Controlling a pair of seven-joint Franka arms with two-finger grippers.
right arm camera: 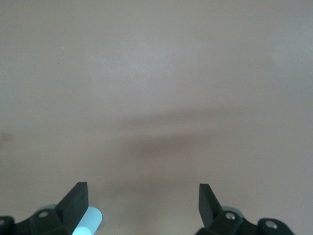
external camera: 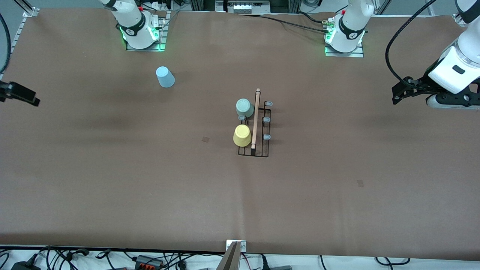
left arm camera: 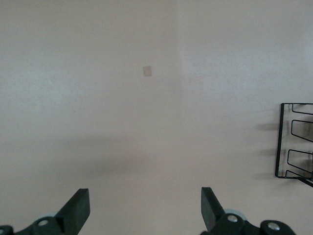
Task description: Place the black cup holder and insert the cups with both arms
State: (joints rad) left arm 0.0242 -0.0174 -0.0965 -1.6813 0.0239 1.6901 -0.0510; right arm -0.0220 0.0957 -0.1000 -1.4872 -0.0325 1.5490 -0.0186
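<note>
Overhead, the left gripper (external camera: 398, 95) hangs in the air above the brown table (external camera: 112, 180) at the left arm's end, fingers (left arm camera: 78, 208) spread wide with nothing between them. Its wrist view shows bare tabletop, a small square mark (left arm camera: 147, 71), and one wire corner of the black cup holder (left arm camera: 295, 142) at the frame's edge. The right gripper (external camera: 32, 98) is also aloft, over the right arm's end of the table, released and empty, its fingers (right arm camera: 76, 200) well apart; the light blue cup (right arm camera: 88, 220) peeks in just beside one finger.

Taking the holder (external camera: 255, 131) as the dial's centre in the front view, it stands mid-table with its wooden rod handle (external camera: 255, 118) running from 12 to 6. The pale green cup (external camera: 244, 108) sits upside down on a peg at about 11 o'clock, and the yellow cup (external camera: 242, 135) sits likewise at about 8, both against the handle's side toward the right arm. Three grey-tipped pegs (external camera: 266, 119) stand bare between 1 and 4 o'clock. The blue cup (external camera: 165, 77) stands upside down on the table well apart at about 10 o'clock, toward the right arm's base.
</note>
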